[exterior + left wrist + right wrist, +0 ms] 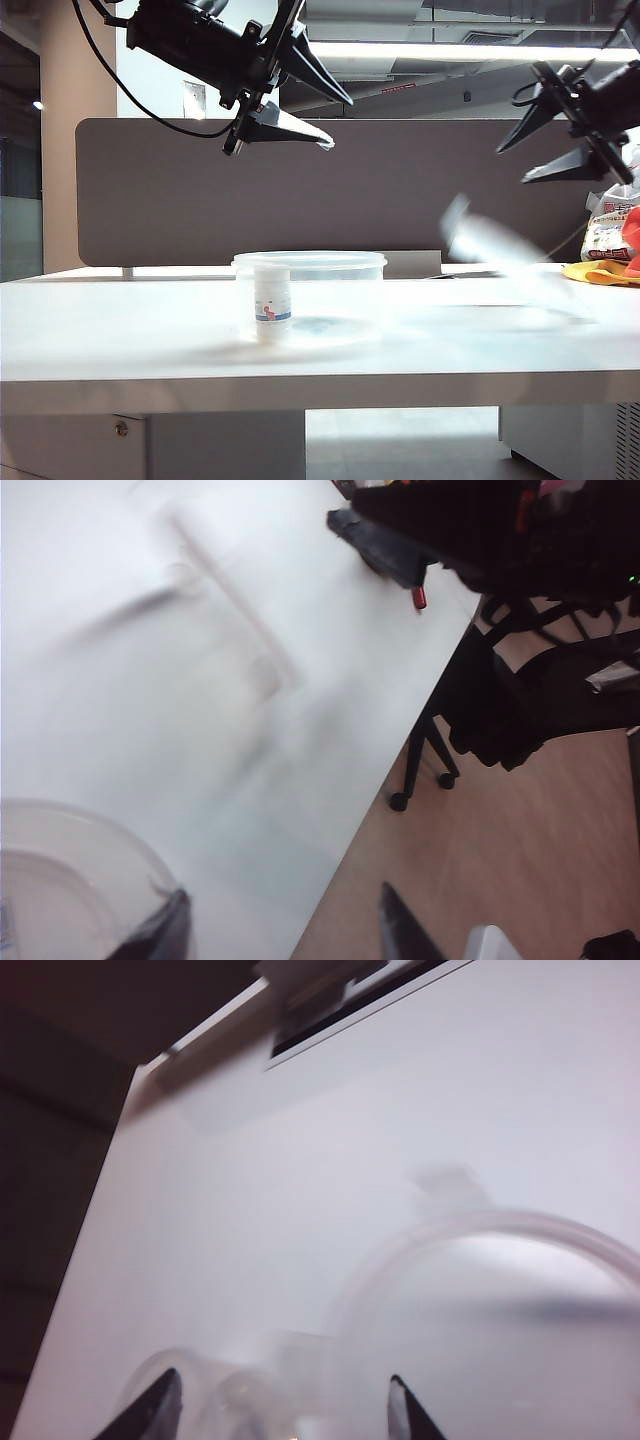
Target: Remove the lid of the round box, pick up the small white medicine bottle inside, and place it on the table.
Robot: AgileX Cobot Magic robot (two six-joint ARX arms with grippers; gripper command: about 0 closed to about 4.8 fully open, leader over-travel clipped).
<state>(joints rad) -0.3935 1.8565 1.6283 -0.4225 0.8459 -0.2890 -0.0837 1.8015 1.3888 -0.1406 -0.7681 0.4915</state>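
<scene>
Left fingers (300,100) spread, empty, high above box (310,295) | right fingers (545,150) spread, empty, high right | lid (500,250) blurred mid-air | your bottle (271,303) upright, nearer left arm.

My left gripper (300,100) and right gripper (545,145) both hang high above the large white table (120,330), jaws spread and empty, with open air beneath them. The clear round plastic box (335,295) stands uncovered, so the way down through its rim is free to the small white medicine bottle (271,303) upright against its left wall. The flat clear round lid (500,250), a tilted blur, occupies the space right of the box. Yellow and red clutter (615,250) crowds the far right edge; the dark brown partition panel (180,190) closes off the back.
</scene>
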